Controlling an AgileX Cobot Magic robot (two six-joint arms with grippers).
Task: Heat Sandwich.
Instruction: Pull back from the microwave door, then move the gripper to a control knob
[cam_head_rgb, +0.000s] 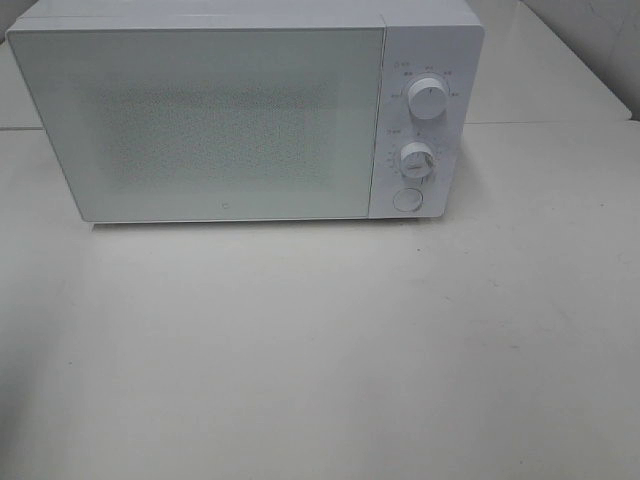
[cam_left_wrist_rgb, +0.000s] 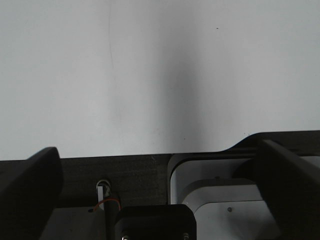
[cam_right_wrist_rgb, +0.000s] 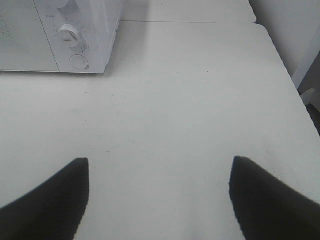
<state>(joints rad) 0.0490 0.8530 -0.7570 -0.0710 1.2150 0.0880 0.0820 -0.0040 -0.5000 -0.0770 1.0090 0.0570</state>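
**Layout.** The white table (cam_head_rgb: 320, 350) carries a white microwave (cam_head_rgb: 245, 110) at its far side. The frosted door (cam_head_rgb: 200, 125) is shut. On the panel to the right of the door sit an upper knob (cam_head_rgb: 429, 99), a lower knob (cam_head_rgb: 416, 158) and a round button (cam_head_rgb: 407, 200).

**Grippers.** The left gripper (cam_left_wrist_rgb: 157, 170) has its jaws spread wide with nothing between them. The right gripper (cam_right_wrist_rgb: 157, 165) is likewise spread and empty, and it faces bare table with the control panel well ahead of it.

**Task item.** The sandwich appears in no view. The frosted door hides whether it lies inside.

**Hazards.**
- Turning a knob with nothing loaded would likely run the oven empty.
- A swinging door could strike an arm parked in front.
- Spread jaws may slip off a small knob.
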